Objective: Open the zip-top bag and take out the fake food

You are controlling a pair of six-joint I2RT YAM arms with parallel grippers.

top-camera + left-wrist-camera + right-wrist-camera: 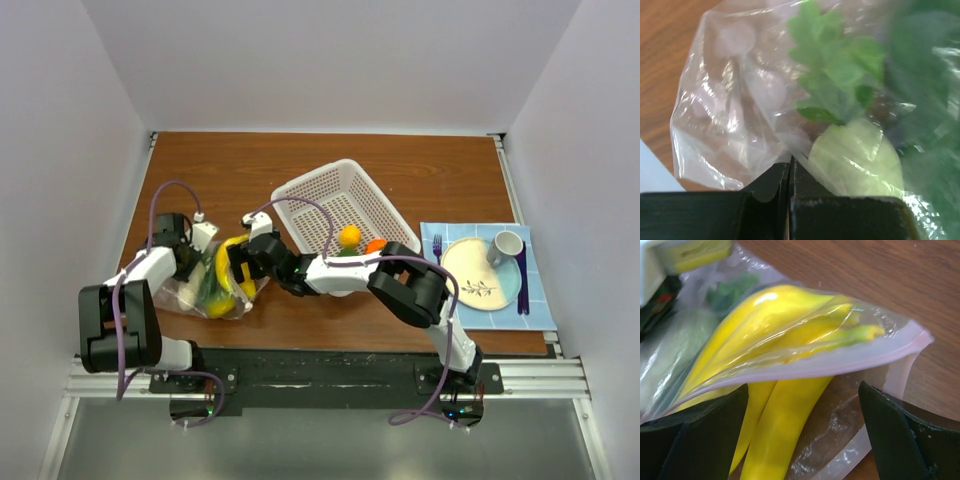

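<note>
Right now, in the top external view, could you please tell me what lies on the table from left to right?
zip-top bag → white basket → beige plate

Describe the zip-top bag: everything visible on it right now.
The zip-top bag is clear, crinkly, glossy plastic with a pinkish zip strip along its mouth. The mouth is parted, the upper lip standing above the lower. The bag lies on the wooden table, front left. Through it show yellow bananas, a green leafy piece and a pale green round piece. The left tool is shut on its plastic. The open right tool straddles the mouth; contact is unclear.
</note>
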